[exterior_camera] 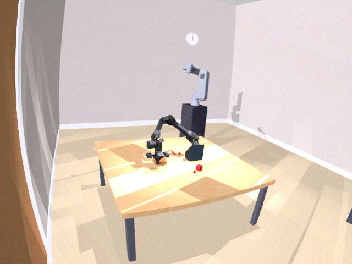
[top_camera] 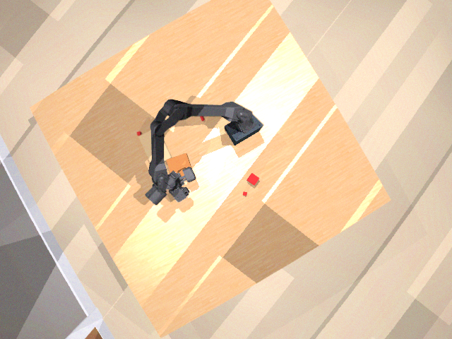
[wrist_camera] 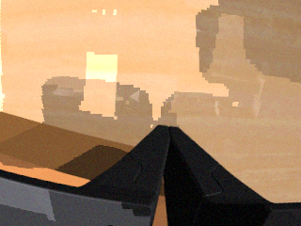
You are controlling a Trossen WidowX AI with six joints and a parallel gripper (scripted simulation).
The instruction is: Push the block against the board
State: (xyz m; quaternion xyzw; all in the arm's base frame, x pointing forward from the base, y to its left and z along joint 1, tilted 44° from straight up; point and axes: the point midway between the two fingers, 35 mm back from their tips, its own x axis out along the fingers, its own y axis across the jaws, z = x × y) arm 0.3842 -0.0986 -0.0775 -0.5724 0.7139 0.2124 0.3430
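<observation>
The orange square block (top_camera: 179, 162) (exterior_camera: 163, 162) lies flat on the table; its brown side face (wrist_camera: 23, 132) shows at lower left in the wrist view. A pale flat board (top_camera: 146, 144) lies beside it, partly under the forearm in the top view. The block's upper left corner is close to the board's near end; the arm hides whether they touch. My gripper (top_camera: 179, 181) (exterior_camera: 158, 163) (wrist_camera: 166, 136) is shut and empty, pointing down low over the table. It is beside the block, on the side away from the board. Any gap to the block is too small to tell.
A red cube (top_camera: 253, 179) (exterior_camera: 199, 167) and a small red cube (top_camera: 244, 193) (exterior_camera: 194, 171) lie to the right. A red rod (top_camera: 202, 118) (exterior_camera: 173, 152) lies near the arm. Another small red piece (top_camera: 138, 133) (exterior_camera: 141, 152) is by the board's far end.
</observation>
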